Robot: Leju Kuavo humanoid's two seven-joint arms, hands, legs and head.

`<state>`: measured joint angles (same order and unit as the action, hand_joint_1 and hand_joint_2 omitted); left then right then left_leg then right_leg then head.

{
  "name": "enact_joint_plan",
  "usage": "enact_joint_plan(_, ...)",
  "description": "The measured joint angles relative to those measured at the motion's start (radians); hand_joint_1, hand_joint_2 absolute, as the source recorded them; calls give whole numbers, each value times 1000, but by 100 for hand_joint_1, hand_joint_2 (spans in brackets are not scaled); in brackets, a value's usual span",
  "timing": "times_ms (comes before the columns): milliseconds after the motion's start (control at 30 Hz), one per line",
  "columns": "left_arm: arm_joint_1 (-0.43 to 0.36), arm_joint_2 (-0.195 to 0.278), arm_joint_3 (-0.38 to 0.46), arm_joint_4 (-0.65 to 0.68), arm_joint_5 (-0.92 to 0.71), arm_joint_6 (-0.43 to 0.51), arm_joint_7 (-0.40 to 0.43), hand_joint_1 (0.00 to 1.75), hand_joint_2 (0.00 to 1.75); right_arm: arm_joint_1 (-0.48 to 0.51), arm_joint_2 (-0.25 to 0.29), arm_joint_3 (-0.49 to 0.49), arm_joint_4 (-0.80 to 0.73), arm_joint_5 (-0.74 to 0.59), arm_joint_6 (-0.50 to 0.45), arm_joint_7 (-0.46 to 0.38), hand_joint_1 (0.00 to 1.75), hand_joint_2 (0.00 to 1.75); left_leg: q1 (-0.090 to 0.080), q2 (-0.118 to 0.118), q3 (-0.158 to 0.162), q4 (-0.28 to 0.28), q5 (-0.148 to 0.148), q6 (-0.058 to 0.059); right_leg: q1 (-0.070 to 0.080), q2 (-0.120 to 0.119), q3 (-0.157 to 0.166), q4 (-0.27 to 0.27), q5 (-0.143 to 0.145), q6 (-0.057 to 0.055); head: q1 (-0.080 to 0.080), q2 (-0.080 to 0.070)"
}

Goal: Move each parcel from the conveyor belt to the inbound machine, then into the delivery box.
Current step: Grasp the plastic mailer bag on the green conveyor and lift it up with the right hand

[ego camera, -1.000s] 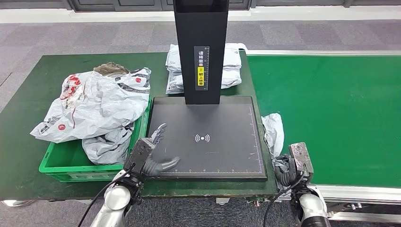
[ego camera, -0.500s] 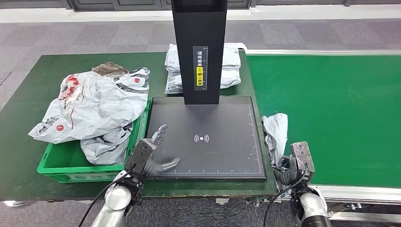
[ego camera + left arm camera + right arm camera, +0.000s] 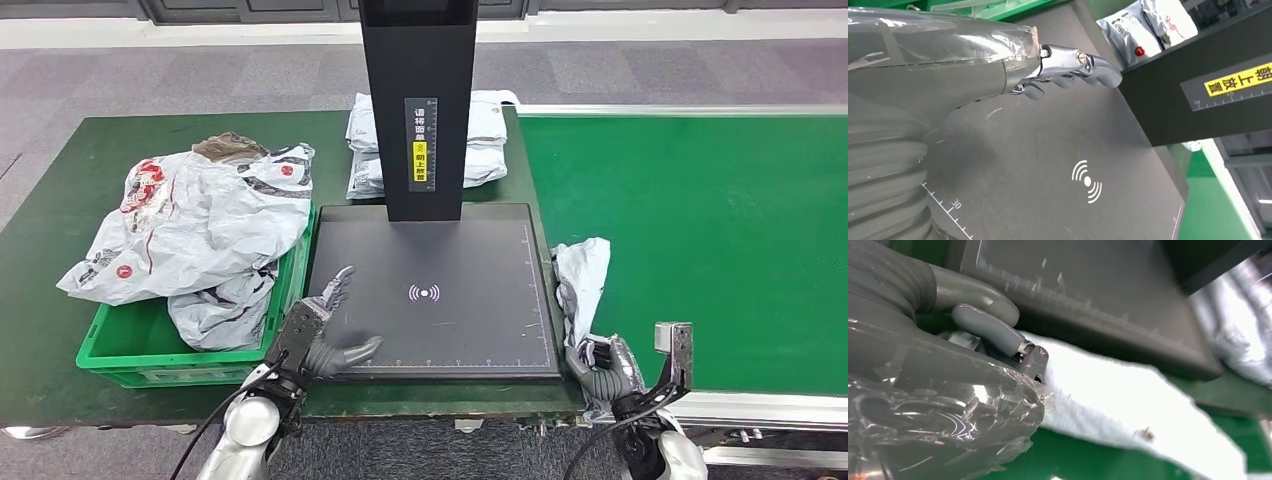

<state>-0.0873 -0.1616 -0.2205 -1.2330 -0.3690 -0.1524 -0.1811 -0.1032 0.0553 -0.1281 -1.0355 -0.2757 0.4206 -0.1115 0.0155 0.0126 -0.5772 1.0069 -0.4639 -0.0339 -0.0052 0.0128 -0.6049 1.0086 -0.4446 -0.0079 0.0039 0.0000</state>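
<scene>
The right hand (image 3: 603,366) is gripping the near end of a white parcel (image 3: 582,278) lying between the scanner (image 3: 440,290) and the belt (image 3: 700,230). The left hand (image 3: 318,335) is hovering above the scanner's near-left corner, fingers (image 3: 1083,70) spread, holding nothing. More parcels are filling the green box (image 3: 130,345).
</scene>
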Motion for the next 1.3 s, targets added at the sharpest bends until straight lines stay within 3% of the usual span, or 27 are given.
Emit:
enact_joint_plan(500, 23, 9, 0, -4, 12, 20, -8, 0, 175, 80, 0, 12, -192, -75, 1, -1, 175, 175, -5, -7, -2, 0, 1, 3, -2, -8, 1, 0, 0, 1, 0, 0)
enact_joint_plan(767, 58, 13, 15, -39, 11, 30, -7, 0, 175, 159, -6, -6, -365, -127, -19, -23, 175, 175, -6, -8, -2, 0, 1, 4, -2, -9, 1, 0, -1, 2, 0, 0)
enact_joint_plan(833, 60, 13, 22, -43, 10, 30, -8, 0, 175, 184, -6, -17, -407, -124, -21, -22, 88, 175, -6, -8, -2, 0, 1, 4, -2, -9, 1, 0, -1, 2, 0, 0)
enact_joint_plan(900, 61, 13, 26, -44, 7, 30, -8, 0, 175, 198, -6, -25, -438, -92, -36, -21, 0, 87, -6, -8, -2, 0, 1, 4, -2, -9, 1, 0, -1, 2, 0, 0)
enact_joint_plan(967, 61, 12, 28, -46, 3, 30, -7, 0, 175, 201, -5, -33, -454, -14, -84, -21, 0, 0, -6, -7, -2, 0, 1, 4, -2, -9, 1, 0, -1, 3, 0, 0)
enact_joint_plan(1067, 61, 11, 33, -52, -6, 29, -2, 0, 175, 194, -5, -47, -459, 93, -161, -25, 0, 0, -6, -8, -2, 0, 1, 5, -2, -9, 1, 0, 0, 3, 0, 0)
enact_joint_plan(1300, 58, 7, 36, -51, -10, 28, 0, 0, 175, 168, -5, -83, -459, 104, -180, -43, 0, 0, -7, -8, -2, 1, 2, 6, -3, -9, 1, 0, 0, 4, 0, 0)
